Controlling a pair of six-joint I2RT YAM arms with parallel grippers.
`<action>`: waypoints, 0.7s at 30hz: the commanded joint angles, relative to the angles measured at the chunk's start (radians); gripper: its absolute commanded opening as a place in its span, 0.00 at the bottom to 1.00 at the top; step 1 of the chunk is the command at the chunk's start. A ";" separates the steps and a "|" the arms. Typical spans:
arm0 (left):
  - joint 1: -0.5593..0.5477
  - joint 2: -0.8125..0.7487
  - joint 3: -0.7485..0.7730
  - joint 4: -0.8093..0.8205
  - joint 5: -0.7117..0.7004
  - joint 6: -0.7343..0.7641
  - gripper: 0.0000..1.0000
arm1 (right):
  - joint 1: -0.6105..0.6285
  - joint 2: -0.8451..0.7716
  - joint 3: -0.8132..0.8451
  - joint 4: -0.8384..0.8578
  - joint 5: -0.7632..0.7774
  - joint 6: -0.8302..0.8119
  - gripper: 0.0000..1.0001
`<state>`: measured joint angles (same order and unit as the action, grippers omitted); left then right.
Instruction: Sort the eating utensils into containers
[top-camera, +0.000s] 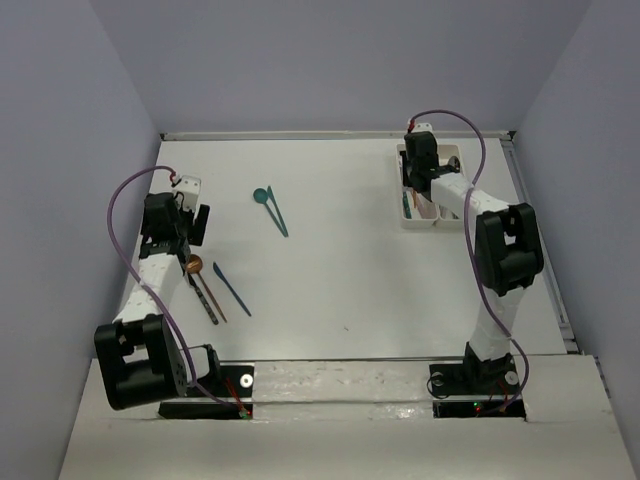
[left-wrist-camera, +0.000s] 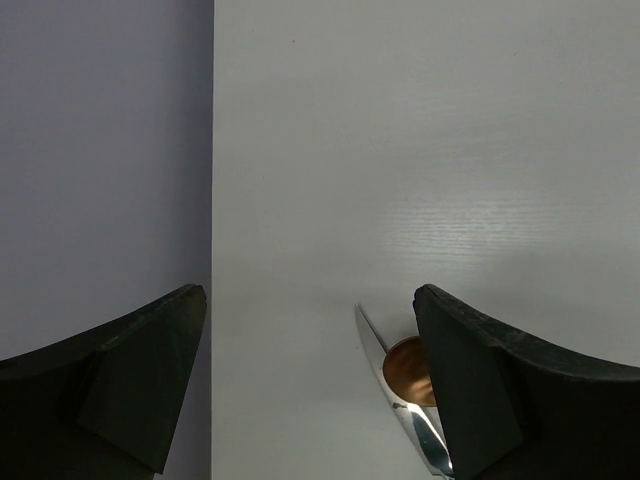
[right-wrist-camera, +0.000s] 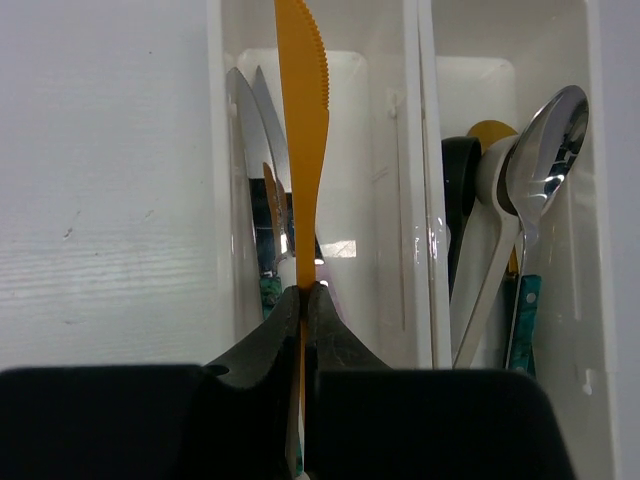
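Held utensil: a slim orange plastic knife (right-wrist-camera: 300, 150) with a serrated edge is held by its handle, blade pointing away from the wrist, over the left-hand compartment as the wrist view shows it.
Right tool (right-wrist-camera: 303, 295): closed tightly on the orange plastic knife.
Containers: a white plastic twin tray (top-camera: 432, 224) is placed near the far right corner of the white tabletop (top-camera: 350, 270).
Tray contents: silver knife blades (right-wrist-camera: 245, 150) are seen in one compartment; a silver-bowled spoon (right-wrist-camera: 550, 130), a beige spoon (right-wrist-camera: 480, 240) and a black spoon (right-wrist-camera: 458, 170) in the other.
Loose utensils: a teal spoon (top-camera: 262, 196), a blue knife (top-camera: 231, 288), a copper-bowled spoon (top-camera: 194, 264) and a dark-handled silver knife (top-camera: 207, 300) are left on the tabletop's left half.
Left tool (left-wrist-camera: 310, 375): spread wide, nothing gripped, positioned above the copper-bowled spoon near the left edge.
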<state>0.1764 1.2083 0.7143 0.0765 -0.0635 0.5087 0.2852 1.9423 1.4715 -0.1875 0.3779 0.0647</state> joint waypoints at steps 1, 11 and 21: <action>-0.015 0.020 0.057 0.005 -0.050 0.005 0.99 | -0.018 0.032 0.073 0.085 0.003 -0.037 0.00; -0.043 0.083 0.068 0.005 -0.052 -0.018 0.99 | -0.027 0.130 0.122 0.045 -0.059 -0.009 0.00; -0.296 0.140 0.112 -0.021 -0.102 -0.013 0.99 | -0.027 0.124 0.112 -0.027 -0.057 0.033 0.33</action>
<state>-0.0269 1.3270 0.7670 0.0643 -0.1593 0.4965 0.2611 2.0926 1.5513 -0.1963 0.3241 0.0788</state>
